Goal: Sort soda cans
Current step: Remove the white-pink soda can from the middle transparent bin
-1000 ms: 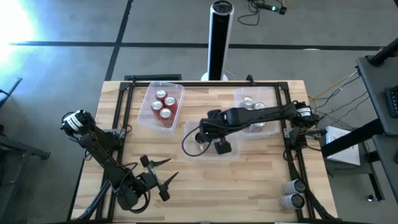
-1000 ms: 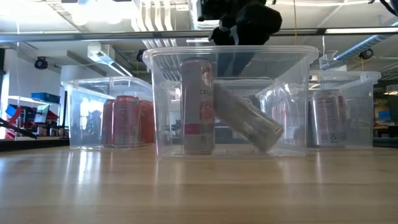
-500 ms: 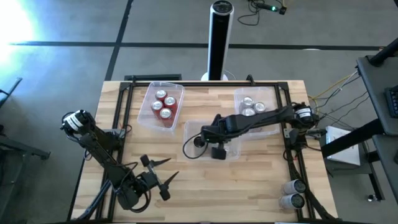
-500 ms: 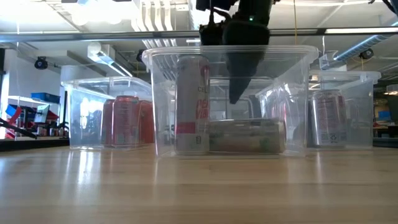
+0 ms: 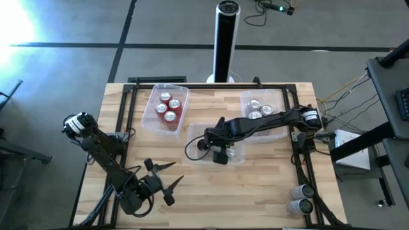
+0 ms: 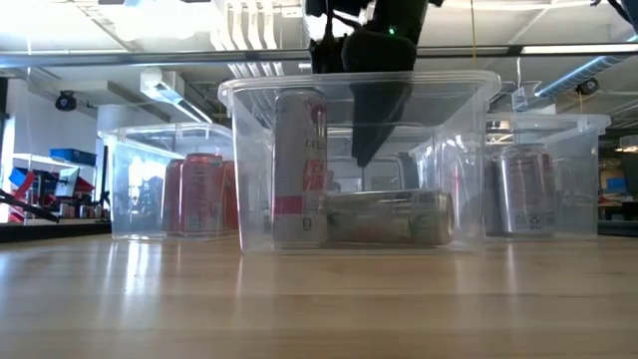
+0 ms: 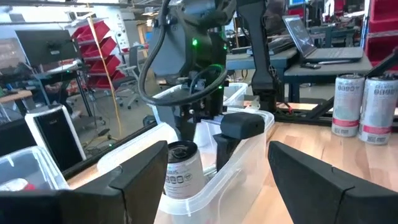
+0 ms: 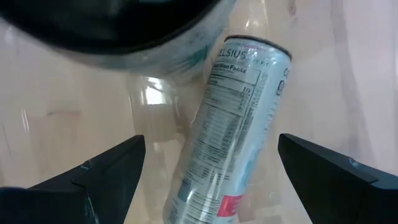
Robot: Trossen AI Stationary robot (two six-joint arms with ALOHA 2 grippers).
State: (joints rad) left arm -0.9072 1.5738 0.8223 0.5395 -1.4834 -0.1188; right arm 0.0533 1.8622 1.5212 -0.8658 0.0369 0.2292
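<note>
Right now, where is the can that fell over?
The fallen can lies on its side in the middle tub, beside an upright can, under the right gripper.

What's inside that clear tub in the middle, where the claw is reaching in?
The middle tub holds two silver cans: one upright, one lying on its side. The right claw hangs open above the lying can. The arm covers the tub's middle from overhead.

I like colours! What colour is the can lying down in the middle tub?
Silver-grey can, clearest in the low view.
</note>
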